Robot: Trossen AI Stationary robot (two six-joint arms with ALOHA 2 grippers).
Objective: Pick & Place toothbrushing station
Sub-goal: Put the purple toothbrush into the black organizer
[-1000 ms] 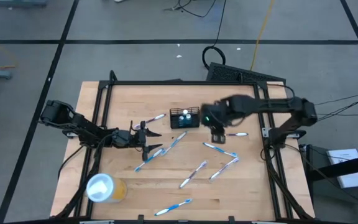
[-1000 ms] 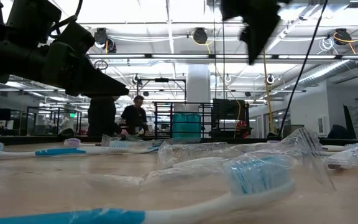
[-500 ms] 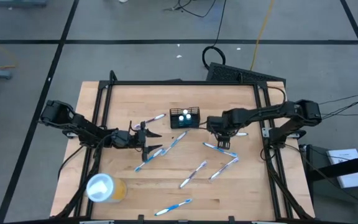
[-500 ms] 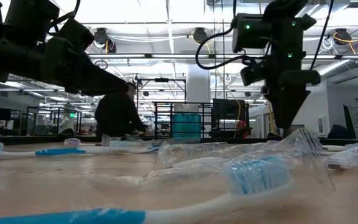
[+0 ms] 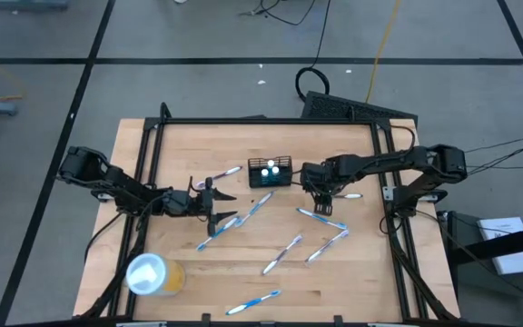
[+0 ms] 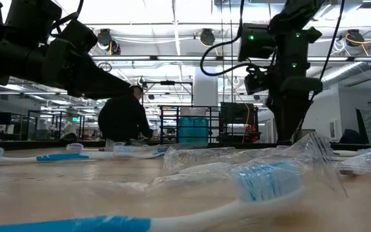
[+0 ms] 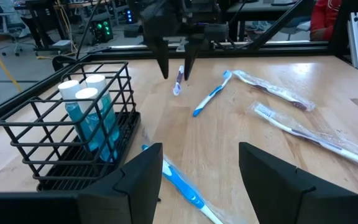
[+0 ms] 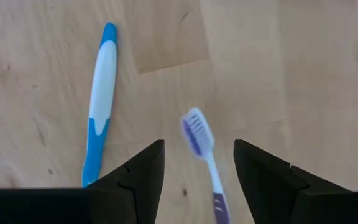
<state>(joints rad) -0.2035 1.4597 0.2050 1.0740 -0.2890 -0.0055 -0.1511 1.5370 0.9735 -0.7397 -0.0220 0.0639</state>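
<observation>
I read the toothbrushing station (image 5: 270, 173) as sitting on the tabletop (image 5: 180, 145) toward its far edge, roughly midway between the two arms; it is a black wire-mesh holder, and my left wrist view shows three blue tubes with white caps (image 7: 86, 115) standing upright in one compartment. My right pincer (image 5: 323, 202) is just to the right of the station, pointed down at the wood, fingers spread wide and empty. In the right wrist view a purple-handled toothbrush (image 8: 202, 152) lies between those fingers, bristle head pointing away from the wrist, with a blue-and-white toothbrush (image 8: 99, 99) beside it and apart from it. My left pincer (image 5: 218, 207) sits low over the tabletop to the left of the station, aimed at it, fingers also wide apart and holding nothing; a blue toothbrush (image 7: 182, 183) lies on the wood between its fingers and the station. Several more toothbrushes are scattered across the tabletop, some in clear wrappers (image 7: 309, 130). A yellow cup with a white lid (image 5: 152, 273) stands near the front left corner, well apart from both pincers. In the low view a person (image 6: 122, 119) shows in the room behind the tabletop.
</observation>
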